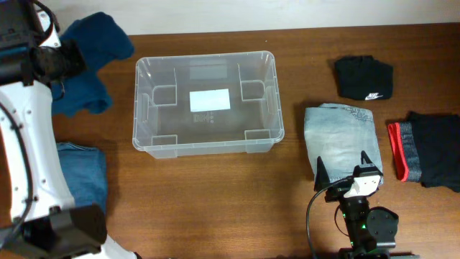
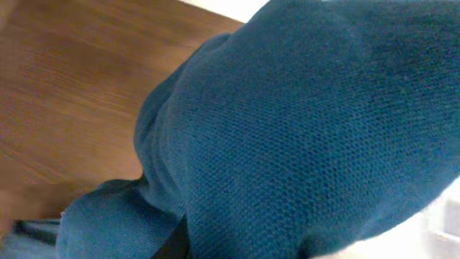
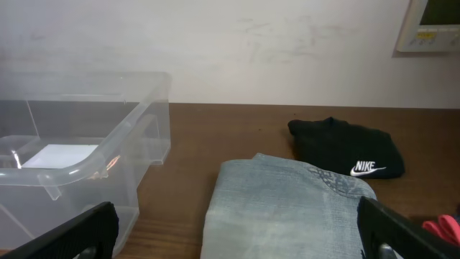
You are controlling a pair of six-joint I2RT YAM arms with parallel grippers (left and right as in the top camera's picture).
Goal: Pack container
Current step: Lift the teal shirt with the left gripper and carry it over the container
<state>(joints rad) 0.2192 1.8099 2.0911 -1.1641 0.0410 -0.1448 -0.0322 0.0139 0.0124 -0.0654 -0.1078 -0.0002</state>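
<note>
The container (image 1: pixel 144 108) is a clear plastic bin with a white label on its base, standing mid-table with nothing in it; the right wrist view shows its near corner (image 3: pixel 147 108). At the far left a teal-blue knit sweater (image 1: pixel 100 43) hangs bunched, and my left gripper (image 1: pixel 75 61) is shut on it, its fingers buried in the cloth. In the left wrist view the sweater (image 2: pixel 302 122) fills nearly everything. My right gripper (image 1: pixel 343 164) stands open at the near edge of folded pale-blue jeans (image 1: pixel 338 129), its jaws spread wide above the jeans (image 3: pixel 287 208).
A black Nike garment (image 1: pixel 364 78) lies at the back right. A folded dark garment with a red edge (image 1: pixel 428 147) sits at the far right. Darker blue jeans (image 1: pixel 83 173) lie at the left beside my white arm.
</note>
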